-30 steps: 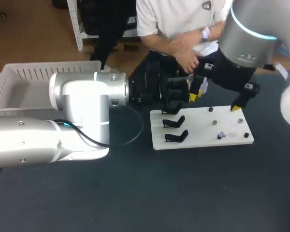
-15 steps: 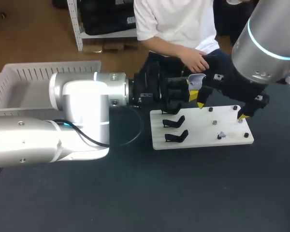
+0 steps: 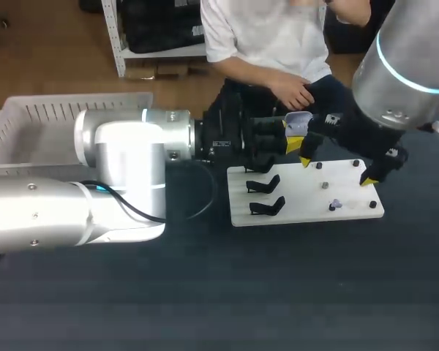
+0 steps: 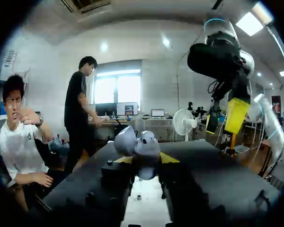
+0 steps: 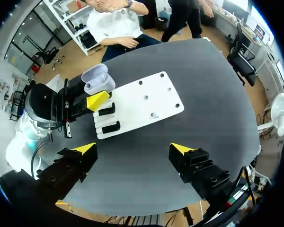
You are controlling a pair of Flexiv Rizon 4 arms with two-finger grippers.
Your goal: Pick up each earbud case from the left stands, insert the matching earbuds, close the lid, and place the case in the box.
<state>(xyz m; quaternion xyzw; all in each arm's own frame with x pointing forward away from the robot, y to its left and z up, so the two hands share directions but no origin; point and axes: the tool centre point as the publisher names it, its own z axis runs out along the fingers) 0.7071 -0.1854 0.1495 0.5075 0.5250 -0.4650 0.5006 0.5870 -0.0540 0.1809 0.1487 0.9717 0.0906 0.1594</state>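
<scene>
Off the white board's (image 3: 300,210) 12 o'clock edge, the earbud case (image 3: 298,121) sat lid-open, pinched in my left gripper (image 3: 294,140), presumably presented for loading. My right gripper (image 3: 336,170) hung wide open, empty, the lilac earbud (image 3: 336,204) at its 6 o'clock.

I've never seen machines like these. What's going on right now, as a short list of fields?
left arm: jaws shut on the earbud case, held up by the board's stand end
earbud case: lavender, lid looks open
right arm: jaws open, empty, over the white board
stands: black, the two in clear view empty
earbud: small, lavender, on the board's right part
basket: white, far left
</scene>
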